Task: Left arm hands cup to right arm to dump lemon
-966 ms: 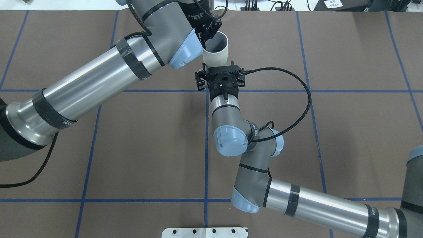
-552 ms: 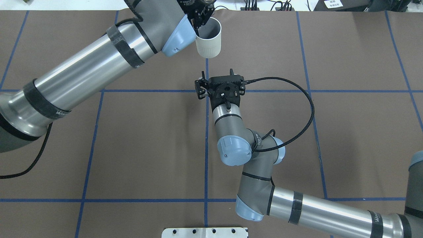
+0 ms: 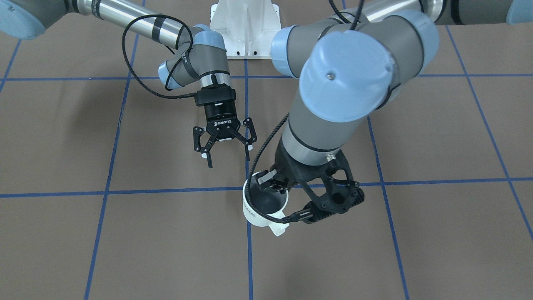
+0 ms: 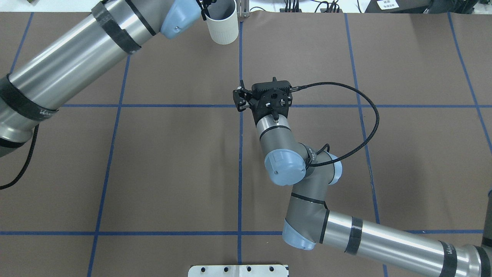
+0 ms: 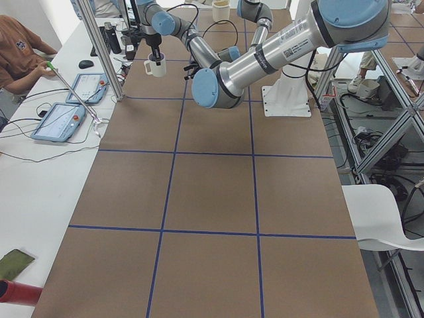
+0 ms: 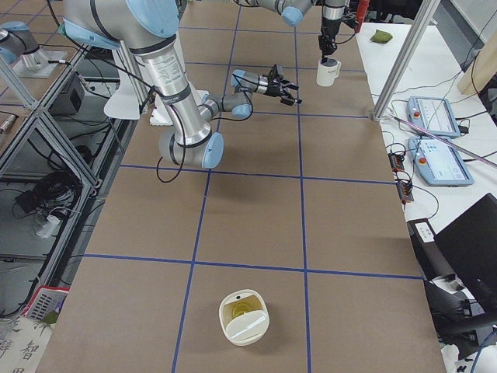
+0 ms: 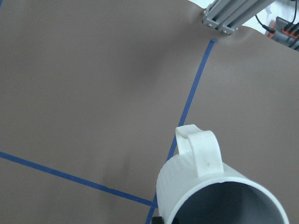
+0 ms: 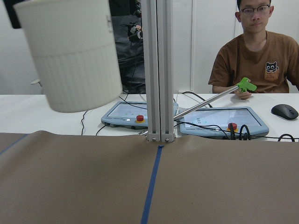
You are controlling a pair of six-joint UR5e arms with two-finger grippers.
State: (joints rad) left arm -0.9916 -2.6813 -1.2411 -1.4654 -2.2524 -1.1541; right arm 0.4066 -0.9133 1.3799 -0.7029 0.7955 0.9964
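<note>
The cream-white cup point(image 3: 263, 208) hangs upright above the table near its far edge. It also shows in the overhead view point(image 4: 222, 27) and both wrist views point(image 7: 210, 186) point(image 8: 70, 51). My left gripper point(image 3: 272, 182) is shut on the cup's rim, one finger inside and one outside, and the handle point(image 7: 198, 149) points away from it. My right gripper point(image 3: 225, 148) is open and empty, a clear gap short of the cup and lower than it. The part of the cup's inside that shows is grey. No lemon shows in it.
An aluminium post point(image 4: 242, 9) stands at the far edge just beside the cup. Behind it are control tablets point(image 8: 224, 119) and a seated person holding a green-tipped stick point(image 8: 245, 85). A white bowl point(image 6: 245, 316) holding something yellow-green sits near the table's right end.
The left arm has carried the cup away from the right gripper, toward the far edge and to the left. The right gripper has barely moved, but the two are now apart.
</note>
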